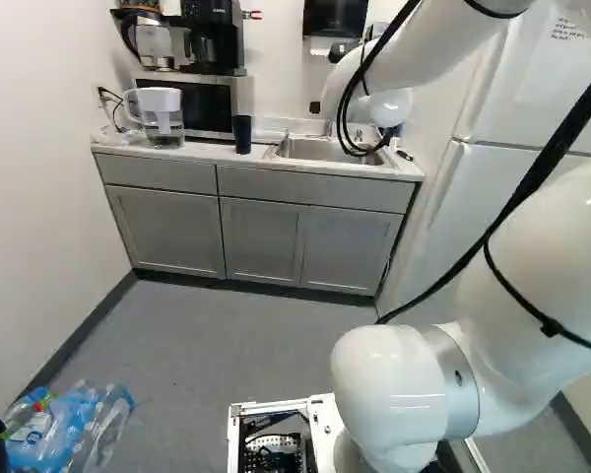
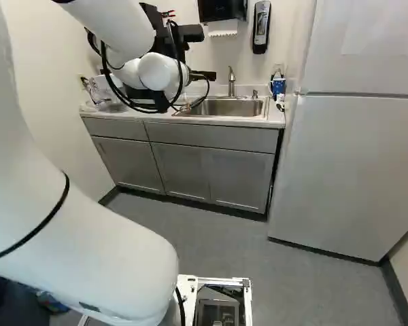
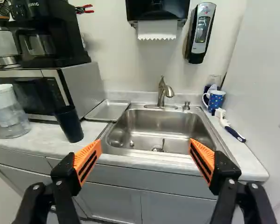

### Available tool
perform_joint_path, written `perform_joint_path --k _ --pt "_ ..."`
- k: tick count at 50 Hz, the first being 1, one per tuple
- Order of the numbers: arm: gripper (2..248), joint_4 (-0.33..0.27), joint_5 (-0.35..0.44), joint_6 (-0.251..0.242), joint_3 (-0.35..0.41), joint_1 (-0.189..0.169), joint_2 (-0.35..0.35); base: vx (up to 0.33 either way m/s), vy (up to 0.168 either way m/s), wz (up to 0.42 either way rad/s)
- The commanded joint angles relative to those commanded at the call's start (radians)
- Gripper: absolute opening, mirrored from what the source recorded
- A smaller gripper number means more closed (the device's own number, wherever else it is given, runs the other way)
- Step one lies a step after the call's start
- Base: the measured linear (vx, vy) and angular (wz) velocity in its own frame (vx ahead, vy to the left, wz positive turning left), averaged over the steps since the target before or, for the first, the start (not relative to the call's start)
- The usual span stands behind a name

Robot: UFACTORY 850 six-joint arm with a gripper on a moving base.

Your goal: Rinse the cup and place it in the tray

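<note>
The tool (image 2: 202,75) is released, its fingers apart. The dark cup (image 3: 69,125) stands on the bench (image 3: 39,140), ahead and leftward, beside the tray (image 3: 107,111).

The cup (image 3: 69,125) is near-black, the mug (image 3: 216,101) spotted blue.

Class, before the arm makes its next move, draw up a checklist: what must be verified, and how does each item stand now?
1. Fingers open, nothing between them: ok.
2. Dark cup upright on the counter: ok.
3. Cup between the fingers, ready to lift: not ok.
4. Tray lying flat beside the sink: ok.
5. Water running from the faucet: not ok, no stream shows.
6. Dark cup meant, rather than the blue mug: cannot tell.
</note>
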Motion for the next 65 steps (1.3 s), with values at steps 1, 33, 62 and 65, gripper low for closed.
perform_joint_path --k 1,33,62,65 --pt "247 0.000 -0.002 0.000 -0.002 0.000 -0.001 0.000 0.000 0.000" --pt "247 0.000 -0.085 0.000 -0.089 0.002 -0.022 0.000 0.000 0.000" --pt "247 0.000 -0.160 0.000 -0.167 0.004 -0.042 0.000 0.000 0.000" --pt "247 0.000 -0.167 0.000 -0.174 0.004 -0.043 0.000 0.000 0.000"
